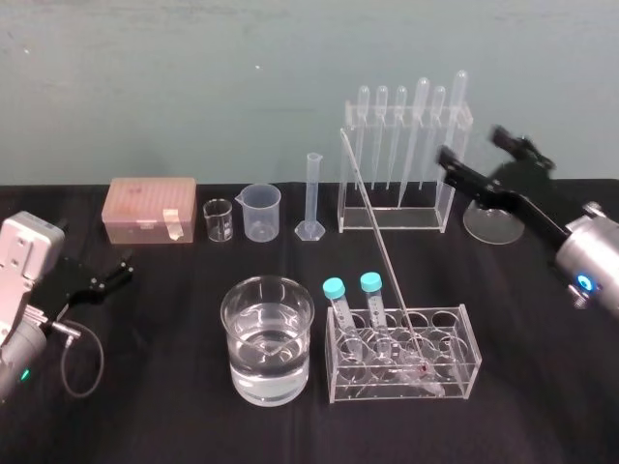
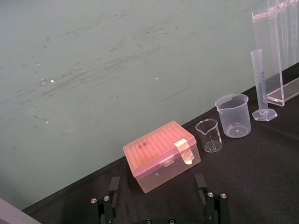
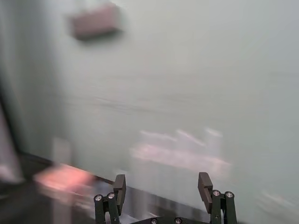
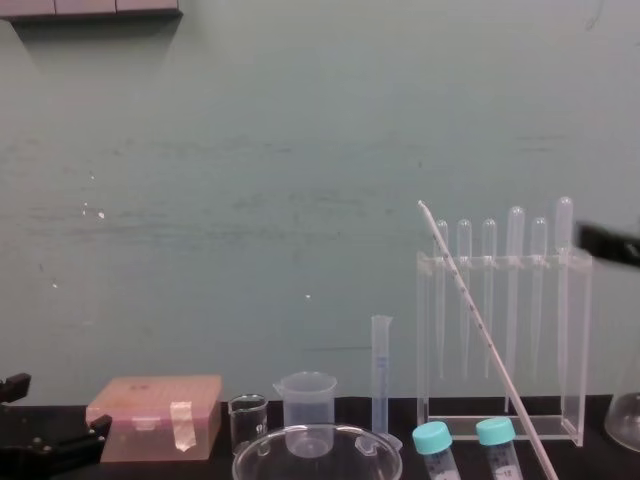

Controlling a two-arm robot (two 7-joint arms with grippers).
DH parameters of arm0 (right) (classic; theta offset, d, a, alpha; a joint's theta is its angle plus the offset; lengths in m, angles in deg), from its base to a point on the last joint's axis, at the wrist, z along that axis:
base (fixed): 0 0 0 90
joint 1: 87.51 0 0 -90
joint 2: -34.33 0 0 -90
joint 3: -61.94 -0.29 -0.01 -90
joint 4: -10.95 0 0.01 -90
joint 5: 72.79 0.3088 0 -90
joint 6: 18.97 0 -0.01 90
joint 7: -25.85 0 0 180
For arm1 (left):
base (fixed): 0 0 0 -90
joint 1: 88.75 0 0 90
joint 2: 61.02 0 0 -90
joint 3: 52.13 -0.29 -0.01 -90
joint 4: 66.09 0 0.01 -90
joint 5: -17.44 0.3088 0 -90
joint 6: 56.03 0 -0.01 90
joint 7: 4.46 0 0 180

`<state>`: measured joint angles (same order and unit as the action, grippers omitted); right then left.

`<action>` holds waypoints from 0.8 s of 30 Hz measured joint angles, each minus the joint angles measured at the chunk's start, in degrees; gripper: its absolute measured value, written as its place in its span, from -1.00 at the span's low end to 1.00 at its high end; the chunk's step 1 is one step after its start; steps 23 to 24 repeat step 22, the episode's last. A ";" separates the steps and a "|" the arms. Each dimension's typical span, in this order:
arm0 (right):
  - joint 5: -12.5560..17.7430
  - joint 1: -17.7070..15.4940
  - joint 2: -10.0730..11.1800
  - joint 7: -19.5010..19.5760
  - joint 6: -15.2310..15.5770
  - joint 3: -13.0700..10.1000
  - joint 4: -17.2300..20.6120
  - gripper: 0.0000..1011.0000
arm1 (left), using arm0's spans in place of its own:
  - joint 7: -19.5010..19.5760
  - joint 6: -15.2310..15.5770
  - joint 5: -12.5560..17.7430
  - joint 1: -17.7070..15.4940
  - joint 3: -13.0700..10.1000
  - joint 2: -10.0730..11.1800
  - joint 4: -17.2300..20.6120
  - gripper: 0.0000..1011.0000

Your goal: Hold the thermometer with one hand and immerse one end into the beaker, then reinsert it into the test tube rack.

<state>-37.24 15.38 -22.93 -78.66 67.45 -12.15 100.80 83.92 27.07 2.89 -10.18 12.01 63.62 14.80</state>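
thermometer (image 1: 379,242) leans untouched; fingers (image 3: 119,186) of right hand (image 1: 472,145) spread wide, empty.

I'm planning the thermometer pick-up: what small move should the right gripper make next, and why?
Probably ease the open, empty right gripper down and leftward to the upper shaft of the long thin glass thermometer, which leans untouched in the low clear tube rack; the gripper hangs raised near the tall clear pipette rack. The left gripper is parked at the table's left.

A scuffed pale teal wall (image 4: 250,150) was seen out back, and the table (image 1: 155,396) was covered in black cloth.
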 joint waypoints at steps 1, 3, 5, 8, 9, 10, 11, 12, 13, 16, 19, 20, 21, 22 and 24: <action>-2.79 -1.02 -0.04 4.42 0.97 -0.31 -0.20 0.98 | 0.00 0.00 0.00 0.00 0.00 0.00 0.00 0.99; -6.01 -2.14 -0.06 8.62 2.83 -0.16 -1.23 0.98 | 0.00 0.00 0.00 0.00 0.00 0.00 0.00 0.99; -7.35 -2.72 -0.20 10.36 4.20 0.15 -2.18 0.98 | 0.00 0.00 0.00 0.00 0.00 0.00 0.00 0.99; -9.18 -3.48 -0.75 12.25 6.03 0.79 -3.94 0.98 | 0.00 0.00 0.00 0.00 0.00 0.00 0.00 0.99; -9.75 -3.59 -0.90 12.61 6.16 1.00 -4.45 0.98 | 0.00 0.00 0.00 0.00 0.01 0.00 0.00 0.99; -10.75 -3.71 -1.25 13.02 6.16 1.40 -5.48 0.98 | 0.00 0.00 0.00 0.00 0.00 0.00 0.00 0.99; -11.25 -3.72 -1.42 13.12 6.05 1.55 -6.05 0.98 | 0.00 0.00 0.00 0.00 0.00 0.00 0.00 0.99; -11.69 -3.71 -1.59 13.22 5.89 1.68 -6.64 0.98 | 0.00 0.00 0.00 0.00 0.00 0.00 0.00 0.99; -12.45 -3.70 -1.97 13.35 5.50 1.94 -7.62 0.98 | 0.00 0.00 0.00 0.00 0.00 0.00 0.00 0.99; -13.54 -3.63 -2.58 13.43 4.88 2.10 -9.08 0.98 | 0.00 0.00 0.00 0.00 0.00 0.00 0.00 0.99; -13.85 -3.61 -2.76 13.45 4.66 2.15 -9.46 0.98 | 0.00 0.00 0.00 0.00 0.00 0.00 0.00 0.99; -13.84 -3.60 -2.74 13.45 4.66 2.15 -9.42 0.98 | 0.00 0.00 0.00 0.00 0.00 0.00 0.00 0.99; -13.84 -3.60 -2.73 13.45 4.66 2.15 -9.41 0.98 | 0.00 0.00 0.00 0.00 0.00 0.00 0.00 0.99; -13.83 -3.60 -2.72 13.45 4.66 2.14 -9.38 0.98 | 0.00 0.00 0.00 0.00 0.00 0.00 0.00 0.99; -13.83 -3.60 -2.72 13.45 4.66 2.14 -9.38 0.98 | 0.00 0.00 0.00 0.00 0.00 0.00 0.00 0.99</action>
